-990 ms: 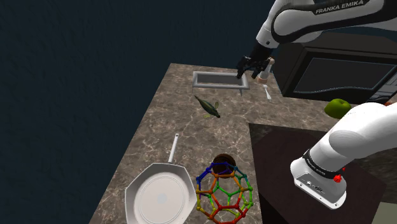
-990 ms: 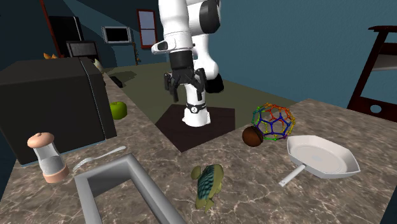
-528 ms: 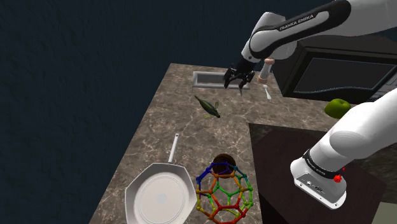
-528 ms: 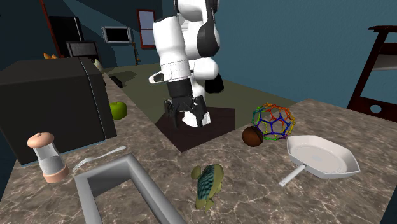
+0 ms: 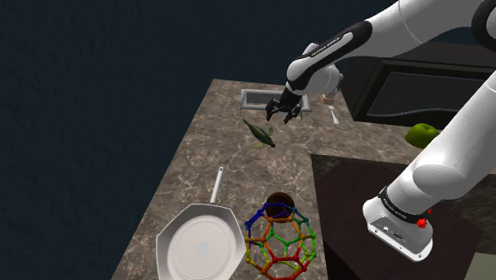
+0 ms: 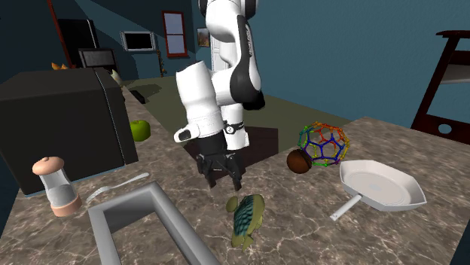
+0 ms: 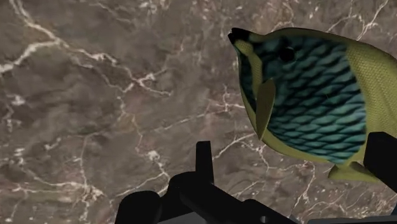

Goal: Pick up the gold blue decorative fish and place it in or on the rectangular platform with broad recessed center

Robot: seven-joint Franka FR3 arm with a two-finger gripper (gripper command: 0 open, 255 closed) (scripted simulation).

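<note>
Veined brn marble counter (image 7: 95, 95), scaly matt fish (image 7: 312, 95)

We see the fish (image 7: 310, 97) scaled in teal with dark edging, its fins and rim yellow-gold. The tabletop (image 7: 95, 108) is brown marble with white veins. The wire ball (image 5: 280, 239) is rainbow-coloured and the apple (image 5: 421, 134) green.

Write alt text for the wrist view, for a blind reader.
A decorative fish with blue-green scales and gold edges lies on a brown marbled countertop. The black gripper hangs above it with its fingers apart, and the fish sits off-centre toward one finger.
</note>
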